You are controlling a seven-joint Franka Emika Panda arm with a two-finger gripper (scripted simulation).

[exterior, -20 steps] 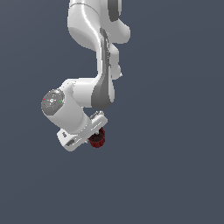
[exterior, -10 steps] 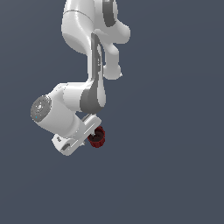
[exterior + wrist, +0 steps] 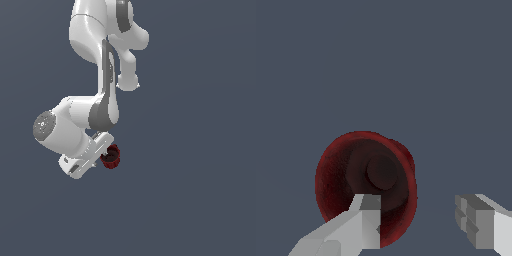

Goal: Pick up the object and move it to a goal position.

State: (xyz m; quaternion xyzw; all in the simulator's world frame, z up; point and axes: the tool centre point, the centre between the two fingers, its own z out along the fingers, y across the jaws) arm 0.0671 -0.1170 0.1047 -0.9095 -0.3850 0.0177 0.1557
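The object, a small dark red cup [image 3: 112, 157], sits just off the end of my white hand in the exterior view. In the wrist view the cup [image 3: 363, 180] shows its dark interior facing the camera. My gripper [image 3: 418, 217] is open, with a wide gap between its jaws. One finger [image 3: 368, 220] overlaps the cup's lower rim, and the other finger [image 3: 476, 220] stands apart from the cup. In the exterior view the gripper [image 3: 104, 156] is mostly hidden behind the hand, and only the fingertips can be made out. I cannot tell whether a finger touches the cup.
The white arm [image 3: 102, 75] hangs down from the top of the exterior view. Around it is plain dark grey background with no other objects or edges in view.
The wrist and forearm have swung toward the exterior view's left and slightly lower. The red cup has stayed at nearly the same spot by the hand.
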